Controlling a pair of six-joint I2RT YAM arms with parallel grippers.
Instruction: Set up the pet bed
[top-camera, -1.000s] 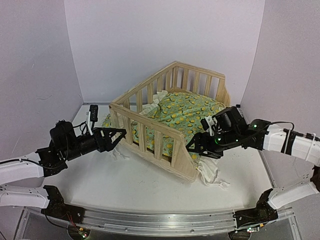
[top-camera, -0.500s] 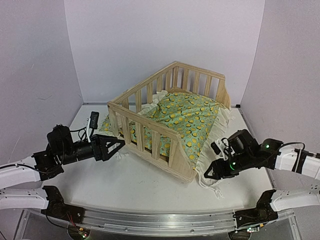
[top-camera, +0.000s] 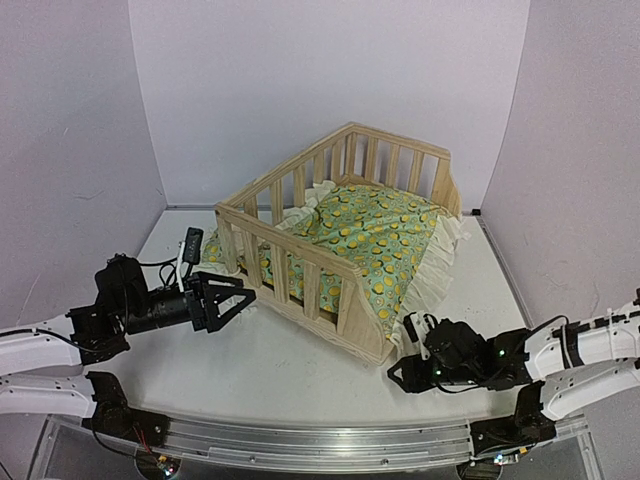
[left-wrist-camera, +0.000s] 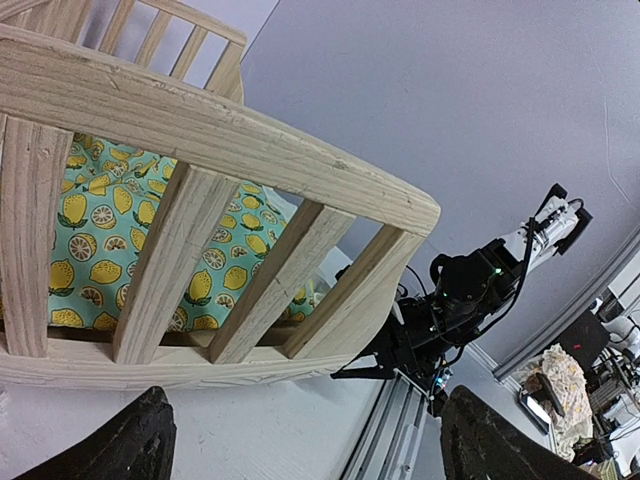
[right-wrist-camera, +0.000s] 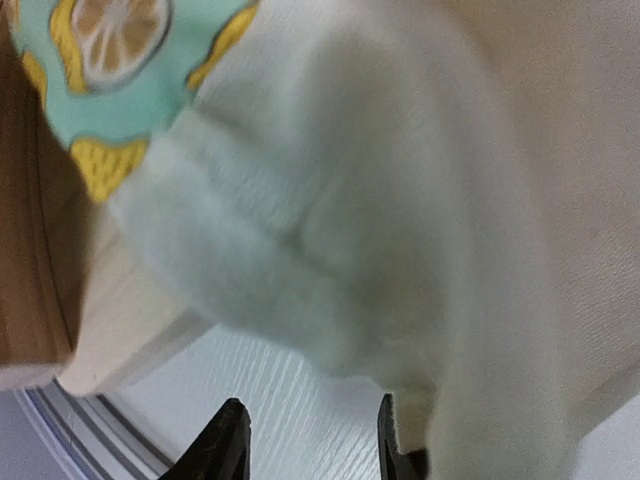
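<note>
Right hand (top-camera: 394, 375) just beside pet bed (top-camera: 364, 325) corner.

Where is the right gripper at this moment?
In the top view, the right gripper is low at the front right of the table, beside the near right corner of the pet bed, below the cream ruffle.

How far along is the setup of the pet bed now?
Done: the cushion lies inside the wooden frame. In hand: the right gripper is low by the ruffle that spills over the frame's low side; I cannot tell whether it grips it. The left gripper is open beside the frame. Left: tucking that ruffle in, probably.
</note>
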